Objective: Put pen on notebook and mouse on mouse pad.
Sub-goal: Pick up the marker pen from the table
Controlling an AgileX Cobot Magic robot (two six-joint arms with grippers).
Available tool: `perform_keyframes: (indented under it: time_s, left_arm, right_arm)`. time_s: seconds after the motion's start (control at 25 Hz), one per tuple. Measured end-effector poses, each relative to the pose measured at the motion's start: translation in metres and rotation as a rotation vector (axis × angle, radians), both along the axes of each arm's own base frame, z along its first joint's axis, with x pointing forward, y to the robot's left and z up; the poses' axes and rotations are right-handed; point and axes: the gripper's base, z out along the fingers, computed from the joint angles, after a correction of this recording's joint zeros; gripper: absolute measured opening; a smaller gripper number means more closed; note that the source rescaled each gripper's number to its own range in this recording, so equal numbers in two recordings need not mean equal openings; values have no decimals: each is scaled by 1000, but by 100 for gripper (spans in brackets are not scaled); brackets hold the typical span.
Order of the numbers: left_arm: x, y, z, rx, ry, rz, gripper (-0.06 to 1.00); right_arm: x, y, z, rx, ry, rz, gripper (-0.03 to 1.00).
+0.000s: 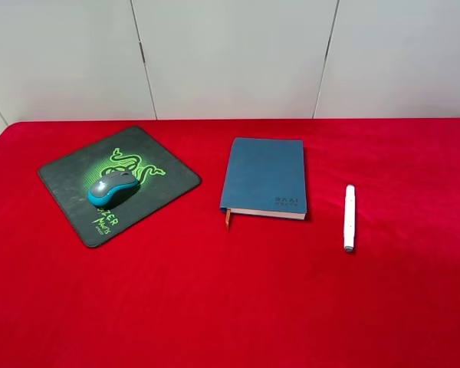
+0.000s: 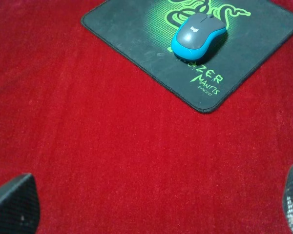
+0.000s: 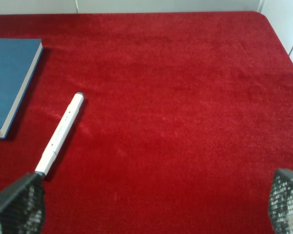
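The mouse (image 1: 112, 188) (image 2: 198, 34), dark grey with blue sides, rests on the black mouse pad (image 1: 69, 172) (image 2: 122, 29) with its green snake logo, at the table's left. The blue notebook (image 1: 264, 176) (image 3: 10, 78) lies closed near the middle, its orange ribbon at the front left corner. To its right the white pen (image 1: 349, 217) (image 3: 60, 132) lies on the red cloth, apart from the notebook. Neither gripper shows in the exterior high view. My left gripper (image 2: 146, 204) is open over bare cloth short of the pad. My right gripper (image 3: 151, 204) is open, one of its fingers (image 3: 17, 207) just short of the pen's near end.
The red cloth (image 1: 230, 307) covers the whole table. A white panelled wall (image 1: 230, 54) stands behind the far edge. The table's rounded far right corner (image 3: 263, 17) shows in the right wrist view.
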Motion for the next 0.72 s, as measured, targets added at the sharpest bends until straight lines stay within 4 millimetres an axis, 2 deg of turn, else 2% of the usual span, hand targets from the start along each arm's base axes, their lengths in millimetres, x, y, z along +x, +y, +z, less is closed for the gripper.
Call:
perform_keyframes:
  time_s: [0.72]
  left_arm:
    - [0,0,0,0,0,0,100]
  right_arm:
    - [1,0,2,0,6,0,100]
